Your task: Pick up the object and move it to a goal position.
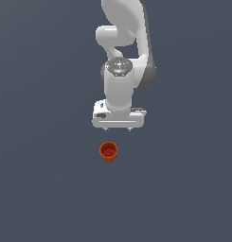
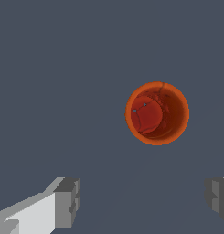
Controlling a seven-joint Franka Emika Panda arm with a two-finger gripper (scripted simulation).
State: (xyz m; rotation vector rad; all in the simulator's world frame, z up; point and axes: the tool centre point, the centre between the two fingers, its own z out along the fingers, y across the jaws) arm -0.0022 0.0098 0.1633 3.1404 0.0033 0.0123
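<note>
Grey floor bears the upright cup [image 1: 108,151]; arm vertical, gripper [image 1: 118,128] spread wide, seemingly above it.

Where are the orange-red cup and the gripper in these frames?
orange-red cup [image 1: 108,151]: exterior view, on its dark red inside.
orange-red cup [image 2: 157,113]: wrist view, on the inner wall near the bottom.
gripper [image 2: 141,200]: wrist view, midway between the two spread fingertips.

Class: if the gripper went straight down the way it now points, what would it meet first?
Probably the bare floor: the gripper is open, and the cup lies off its line, not between the fingers.
</note>
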